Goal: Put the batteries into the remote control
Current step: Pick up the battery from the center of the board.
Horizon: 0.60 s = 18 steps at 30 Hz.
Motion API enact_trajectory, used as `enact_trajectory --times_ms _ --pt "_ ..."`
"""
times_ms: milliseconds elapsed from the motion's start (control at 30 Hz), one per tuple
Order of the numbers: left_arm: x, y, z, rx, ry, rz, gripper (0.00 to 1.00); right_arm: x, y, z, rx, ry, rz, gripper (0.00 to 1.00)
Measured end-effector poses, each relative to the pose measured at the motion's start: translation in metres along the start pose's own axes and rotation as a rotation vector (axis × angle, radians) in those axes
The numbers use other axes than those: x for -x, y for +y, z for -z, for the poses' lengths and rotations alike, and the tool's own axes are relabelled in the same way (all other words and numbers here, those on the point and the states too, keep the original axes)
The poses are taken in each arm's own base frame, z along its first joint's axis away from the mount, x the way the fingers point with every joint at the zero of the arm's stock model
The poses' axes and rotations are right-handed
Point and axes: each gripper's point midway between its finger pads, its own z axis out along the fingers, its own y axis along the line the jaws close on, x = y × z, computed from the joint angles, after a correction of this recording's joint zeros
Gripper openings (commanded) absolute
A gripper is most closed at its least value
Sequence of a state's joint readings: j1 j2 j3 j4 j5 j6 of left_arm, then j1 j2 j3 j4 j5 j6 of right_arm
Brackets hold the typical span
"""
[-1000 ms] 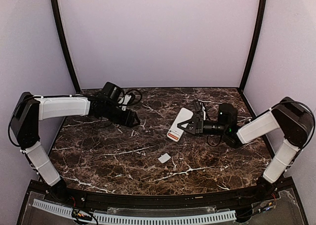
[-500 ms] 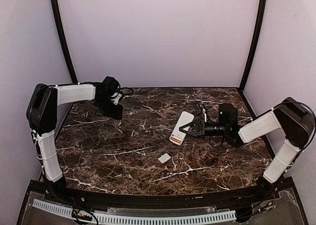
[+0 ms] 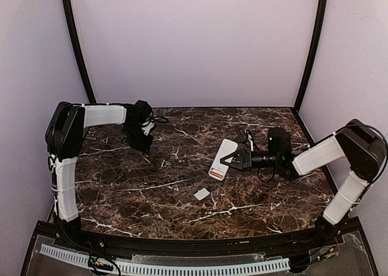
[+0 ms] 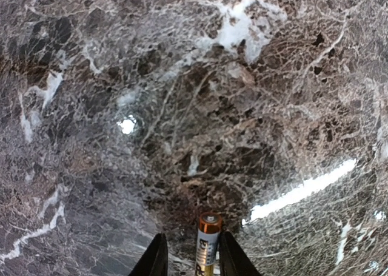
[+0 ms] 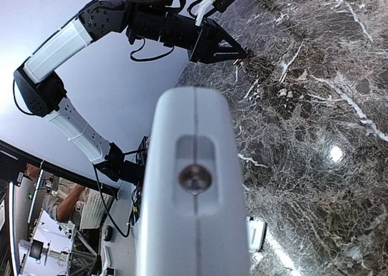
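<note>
At the far left of the table, the left gripper is down over one of the batteries, so the step in hand looks like picking it up. The fingers straddle it, yet a wide gap shows on one side and it is not truly pinched. The right gripper is clamped on the remote control, holding it right of centre, well apart from the battery. The next move calls for a firm pinch, a carry across, and lining the battery up with the bay. Only the left wrist view shows the battery; the overhead view hides it under the gripper. Only the right wrist view shows the remote's open slot with its metal contact. The overhead and right wrist views both show the small white square piece lying clear of both arms.
</note>
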<state>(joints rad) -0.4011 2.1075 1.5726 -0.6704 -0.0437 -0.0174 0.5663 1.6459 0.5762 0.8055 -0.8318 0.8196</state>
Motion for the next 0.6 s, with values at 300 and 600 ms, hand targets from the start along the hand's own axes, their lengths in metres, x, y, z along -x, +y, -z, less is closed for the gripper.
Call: enact_trajectory --times_ms 300,600 --pt "0.003 -0.005 -0.005 -0.020 0.009 -0.013 0.02 -0.002 -0.003 -0.004 0.003 0.025 -0.011 0.00" --pt "-0.001 -0.038 -0.002 -0.068 0.020 -0.117 0.00 -0.001 0.000 -0.007 0.015 0.077 -0.013 0.00"
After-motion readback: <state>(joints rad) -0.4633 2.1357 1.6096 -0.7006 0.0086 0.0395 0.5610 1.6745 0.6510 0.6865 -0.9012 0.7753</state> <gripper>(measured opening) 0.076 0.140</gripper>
